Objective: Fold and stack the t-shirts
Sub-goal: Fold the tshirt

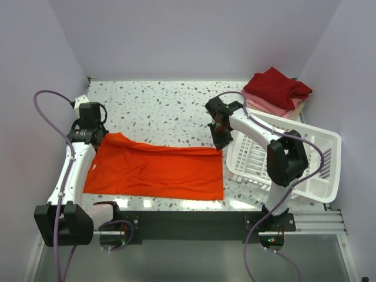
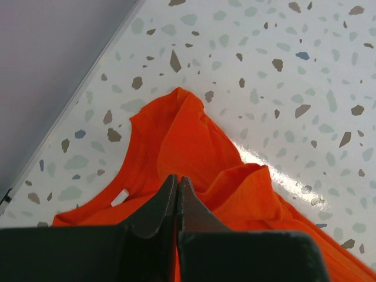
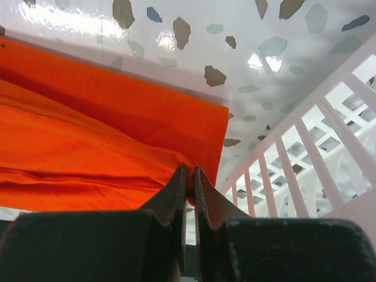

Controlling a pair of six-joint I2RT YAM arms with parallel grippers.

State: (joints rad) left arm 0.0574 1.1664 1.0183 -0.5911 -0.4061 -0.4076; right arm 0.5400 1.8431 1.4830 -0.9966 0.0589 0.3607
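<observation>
The bright orange-red t-shirt [image 1: 155,170] hangs with its back edge held up by both grippers, its front part on the table, as a long band across the front of the table, folded lengthwise. My left gripper [image 1: 96,140] is at its far left collar end, and in the left wrist view the jaws [image 2: 177,179] are shut with a pinch of the orange cloth [image 2: 176,135] bunched up against them. My right gripper [image 1: 221,143] is at the far right hem corner. There the jaws [image 3: 189,171] are shut on a fold of the shirt [image 3: 88,135]. At the back right sits a stack of folded shirts: dark red [image 1: 276,88] on top, pink [image 1: 267,107] under it, beige [image 1: 298,107] lowest.
A white lattice basket [image 1: 320,141] stands at the right, right beside the shirt's hem end; its bars [image 3: 305,129] fill the right wrist view's right side. Speckled tabletop [image 1: 164,106] stretches behind the shirt. Walls close in on the left, back and right.
</observation>
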